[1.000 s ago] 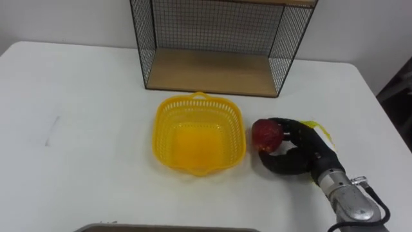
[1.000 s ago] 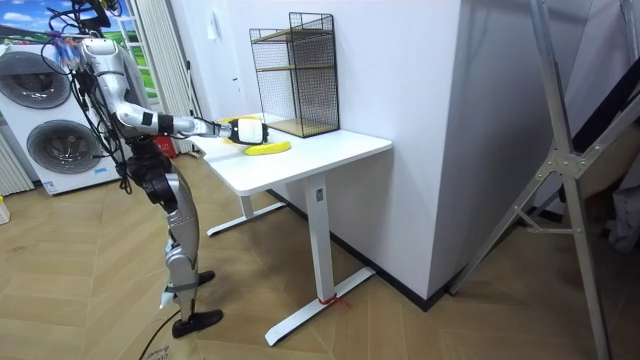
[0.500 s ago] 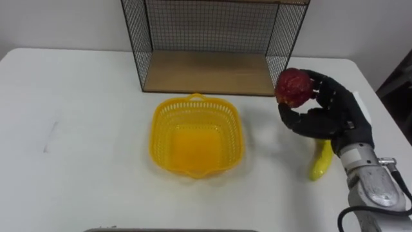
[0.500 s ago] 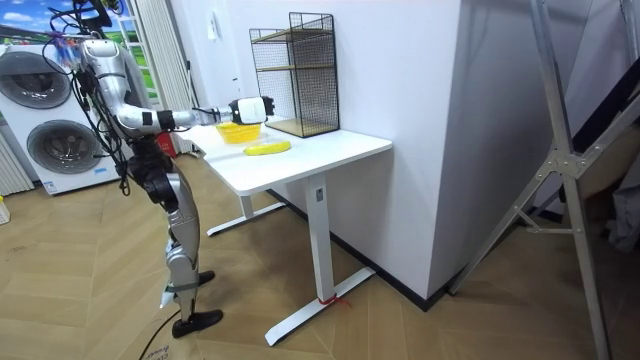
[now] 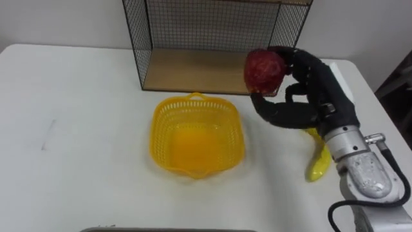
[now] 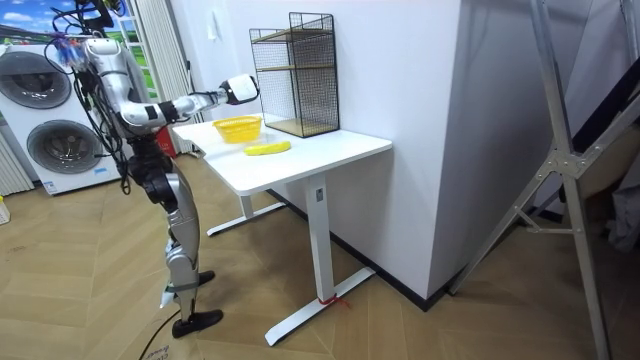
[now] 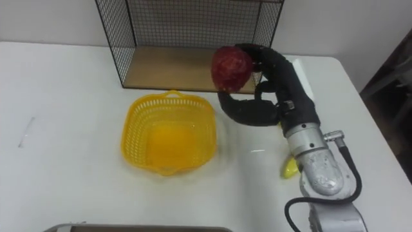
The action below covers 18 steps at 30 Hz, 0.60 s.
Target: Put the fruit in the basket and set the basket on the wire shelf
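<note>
We see a white table (image 6: 320, 152) on a herringbone wood floor (image 6: 80, 290), a white wall (image 6: 400, 100) behind it, and washing machines (image 6: 60, 155) at far left.

Bright even light; faint soft shadow beside basket (image 5: 162, 122) on table (image 5: 77, 129).

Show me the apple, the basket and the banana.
apple (image 5: 264, 69), left eye view, on its red front
basket (image 5: 159, 132), left eye view, on its left wall
banana (image 5: 319, 164), left eye view, on its lower half
</note>
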### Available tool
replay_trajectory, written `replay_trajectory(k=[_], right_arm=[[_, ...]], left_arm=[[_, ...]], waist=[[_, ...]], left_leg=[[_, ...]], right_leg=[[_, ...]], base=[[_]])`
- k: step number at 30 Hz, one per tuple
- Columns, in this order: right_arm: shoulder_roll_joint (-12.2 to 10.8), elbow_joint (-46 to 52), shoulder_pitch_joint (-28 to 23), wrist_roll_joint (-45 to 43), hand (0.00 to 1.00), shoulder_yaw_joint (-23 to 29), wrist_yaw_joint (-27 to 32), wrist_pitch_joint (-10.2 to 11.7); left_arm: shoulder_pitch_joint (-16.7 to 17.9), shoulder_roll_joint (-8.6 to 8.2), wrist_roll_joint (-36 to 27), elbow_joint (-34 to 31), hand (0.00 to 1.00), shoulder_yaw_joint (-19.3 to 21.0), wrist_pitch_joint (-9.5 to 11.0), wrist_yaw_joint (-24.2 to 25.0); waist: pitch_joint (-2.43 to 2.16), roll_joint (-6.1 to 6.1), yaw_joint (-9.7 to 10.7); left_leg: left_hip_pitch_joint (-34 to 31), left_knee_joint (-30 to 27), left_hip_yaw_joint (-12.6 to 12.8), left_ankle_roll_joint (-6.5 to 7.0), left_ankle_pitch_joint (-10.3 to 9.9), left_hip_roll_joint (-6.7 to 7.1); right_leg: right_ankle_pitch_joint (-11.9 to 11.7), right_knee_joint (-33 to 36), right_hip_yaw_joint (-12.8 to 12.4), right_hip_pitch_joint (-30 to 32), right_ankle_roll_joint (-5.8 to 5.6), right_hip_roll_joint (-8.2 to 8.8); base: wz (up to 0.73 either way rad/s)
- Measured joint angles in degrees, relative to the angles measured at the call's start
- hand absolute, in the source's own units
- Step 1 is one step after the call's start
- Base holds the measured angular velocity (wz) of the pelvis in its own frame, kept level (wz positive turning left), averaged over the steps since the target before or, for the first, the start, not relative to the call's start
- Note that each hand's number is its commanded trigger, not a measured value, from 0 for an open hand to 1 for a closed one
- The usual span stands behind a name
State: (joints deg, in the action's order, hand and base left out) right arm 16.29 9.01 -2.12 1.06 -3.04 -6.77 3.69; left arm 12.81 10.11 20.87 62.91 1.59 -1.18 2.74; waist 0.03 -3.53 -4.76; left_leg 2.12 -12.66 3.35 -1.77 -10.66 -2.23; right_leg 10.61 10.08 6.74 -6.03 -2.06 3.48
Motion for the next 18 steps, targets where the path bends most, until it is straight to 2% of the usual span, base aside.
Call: replay_trajectory(k=[5,10,11,12,13,14,18], right_arm=[[-0.01,1.15,0.06,-3.71,1.00,-1.69,-5.24,-0.37],[-0.01,1.28,0.39,-6.68,1.00,-4.08,-8.36,-1.49],[-0.03,1.29,0.41,-7.23,0.83,-4.55,-8.84,-1.79],[-0.03,1.28,0.41,-7.53,0.55,-4.70,-9.09,-1.96],[-0.07,1.28,0.41,-8.21,0.21,-4.79,-9.57,-2.14],[-0.08,1.29,0.41,-8.38,0.00,-4.79,-9.68,-2.28],[-0.20,1.28,0.41,-8.90,0.00,-4.83,-9.68,-2.44]], left_arm=[[-0.75,0.05,-0.02,0.01,0.00,-0.06,-0.06,0.45],[-1.15,0.30,-0.08,-0.08,0.00,-1.89,-0.10,0.41],[-1.14,0.32,-0.08,-0.07,0.00,-2.05,-0.10,0.43],[-1.15,0.33,-0.08,-0.08,0.00,-2.10,-0.10,0.43],[-1.15,0.39,-0.08,-0.08,0.00,-2.35,-0.10,0.43],[-1.16,0.45,-0.09,-0.08,0.00,-2.47,-0.10,0.44],[-1.32,0.51,-0.21,-0.06,0.00,-2.62,-0.10,0.43]], waist=[[0.40,-0.02,-0.39],[0.41,-0.05,-0.41],[0.41,-0.06,-0.40],[0.40,-0.09,-0.40],[0.39,-0.10,-0.40],[0.38,-0.11,-0.41],[0.41,-0.08,-0.36]], left_leg=[[-0.57,-0.09,-0.18,0.00,0.00,-0.05],[-0.95,-0.22,-0.26,0.01,0.00,-0.05],[-0.95,-0.28,-0.25,0.01,0.00,-0.05],[-0.96,-0.33,-0.25,0.01,0.00,-0.05],[-0.97,-0.60,-0.24,0.01,0.00,-0.05],[-1.00,-0.77,-0.24,0.01,0.00,-0.05],[-1.13,-0.89,-0.26,0.01,0.01,-0.05]], right_leg=[[0.00,0.56,0.02,0.12,0.00,-0.01],[0.00,0.58,0.08,0.27,0.00,-0.02],[0.00,0.57,0.01,0.27,0.00,-0.03],[0.00,0.56,0.00,0.27,0.00,-0.03],[0.00,0.55,-0.05,0.27,0.00,-0.03],[0.00,0.55,-0.07,0.27,0.00,-0.03],[0.00,0.51,-0.10,0.27,0.00,-0.04]], base=[[0.02],[0.01],[0.00],[0.00],[0.00],[0.00],[0.00]])
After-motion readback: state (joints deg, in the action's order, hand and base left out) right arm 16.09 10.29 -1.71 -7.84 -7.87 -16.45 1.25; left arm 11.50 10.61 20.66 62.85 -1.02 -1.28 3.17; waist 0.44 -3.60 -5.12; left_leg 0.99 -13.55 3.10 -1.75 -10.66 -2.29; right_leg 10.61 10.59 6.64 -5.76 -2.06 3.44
